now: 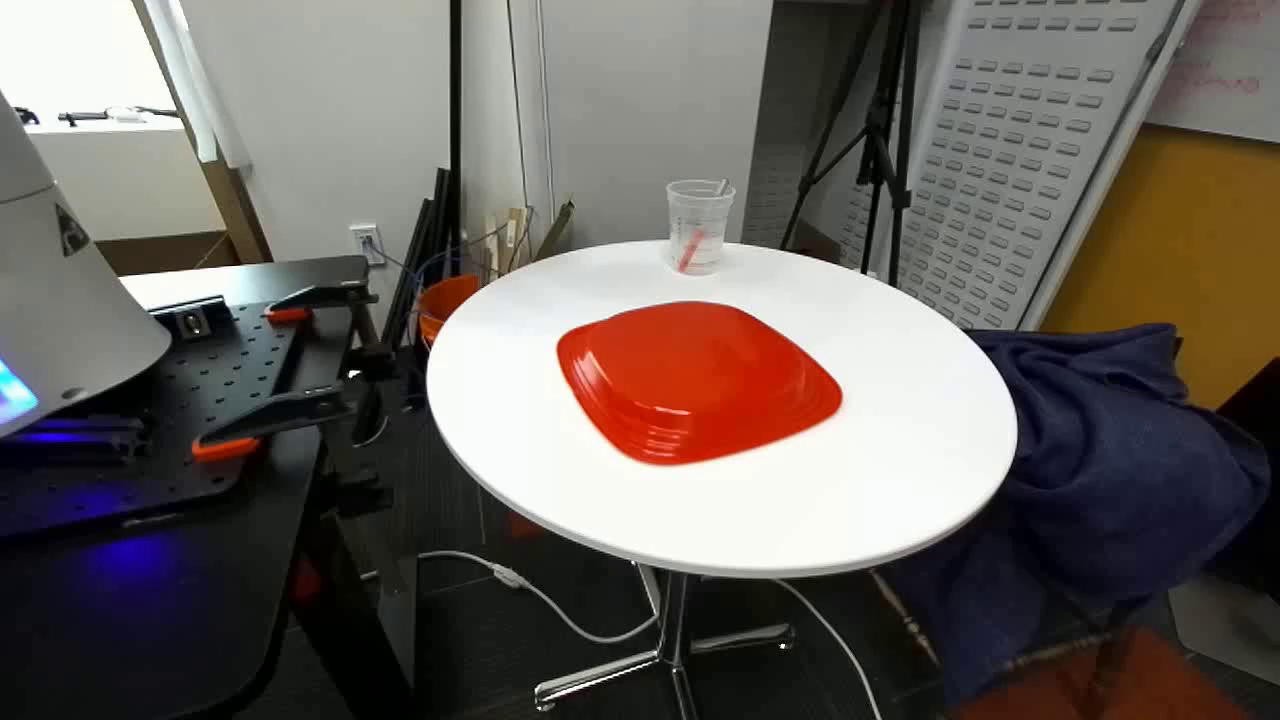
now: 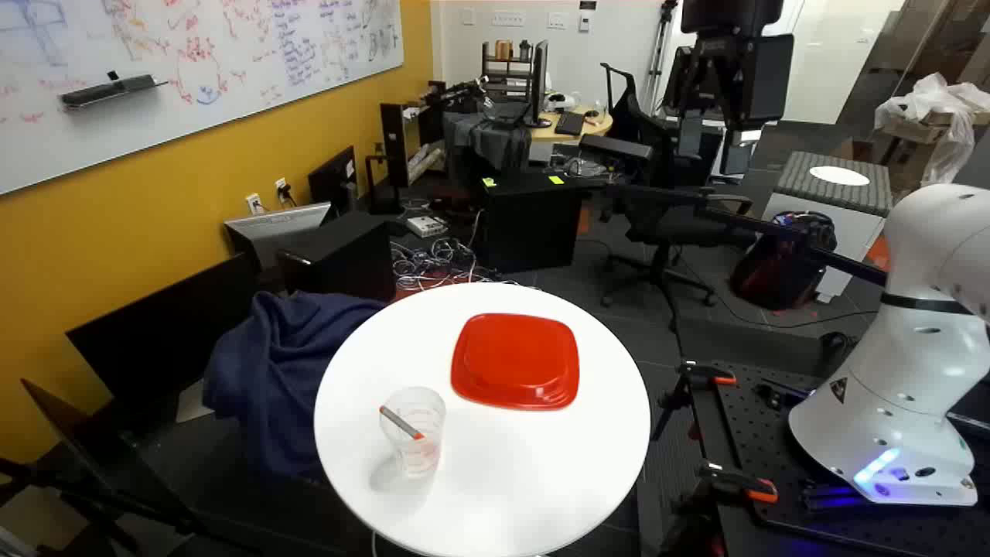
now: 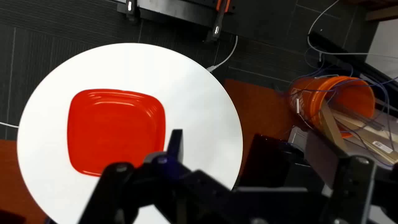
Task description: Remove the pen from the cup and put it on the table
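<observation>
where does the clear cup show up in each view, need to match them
In an exterior view: the clear cup, upper middle, near the far edge of the white table.
In an exterior view: the clear cup, below and left of centre.
Wrist view: not visible.
Shared landmark: the red plate, in all three views.

In an exterior view, the clear cup (image 1: 699, 213) stands at twelve o'clock on the white table (image 1: 900, 400); inside leans the grey-orange pen (image 1: 692, 250) (toward one o'clock).

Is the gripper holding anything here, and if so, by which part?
Nothing appears held: no object shows in the gripper, and the pen leans inside the cup.
</observation>
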### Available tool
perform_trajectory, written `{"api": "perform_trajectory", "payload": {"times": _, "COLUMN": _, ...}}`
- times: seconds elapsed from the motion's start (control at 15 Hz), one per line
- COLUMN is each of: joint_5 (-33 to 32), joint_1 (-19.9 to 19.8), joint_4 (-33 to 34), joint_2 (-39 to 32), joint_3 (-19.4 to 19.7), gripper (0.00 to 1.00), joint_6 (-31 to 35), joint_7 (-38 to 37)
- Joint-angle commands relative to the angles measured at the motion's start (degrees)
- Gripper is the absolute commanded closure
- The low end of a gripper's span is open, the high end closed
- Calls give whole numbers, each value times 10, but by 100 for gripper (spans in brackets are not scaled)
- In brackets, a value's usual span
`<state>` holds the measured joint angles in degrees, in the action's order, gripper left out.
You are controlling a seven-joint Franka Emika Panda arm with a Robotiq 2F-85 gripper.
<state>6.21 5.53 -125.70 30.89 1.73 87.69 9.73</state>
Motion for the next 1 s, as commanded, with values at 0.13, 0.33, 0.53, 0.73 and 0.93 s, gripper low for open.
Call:
{"api": "perform_trajectory", "payload": {"times": 0.13, "joint_5": 2, "joint_1": -7, "joint_4": 1, "joint_2": -1, "joint_3": -5, "gripper": 0, "joint_6": -1, "joint_7": 2}}
{"api": "perform_trajectory", "payload": {"times": 0.33, "joint_5": 2, "joint_1": -7, "joint_4": 1, "joint_2": -1, "joint_3": -5, "gripper": 0, "joint_6": -1, "joint_7": 2}}
{"api": "perform_trajectory", "payload": {"times": 0.53, "joint_5": -6, "joint_1": -7, "joint_4": -4, "joint_2": 1, "joint_3": -9, "gripper": 0, "joint_6": 20, "joint_7": 6}}
{"api": "perform_trajectory", "payload": {"times": 0.73, "joint_5": -21, "joint_1": -6, "joint_4": -12, "joint_2": -9, "joint_3": -14, "gripper": 0, "joint_6": 76, "joint_7": 14}}
{"api": "perform_trajectory", "payload": {"times": 0.93, "joint_5": -25, "joint_1": -3, "joint_4": -28, "joint_2": -23, "joint_3": -14, "gripper": 0, "joint_6": 149, "joint_7": 22}}
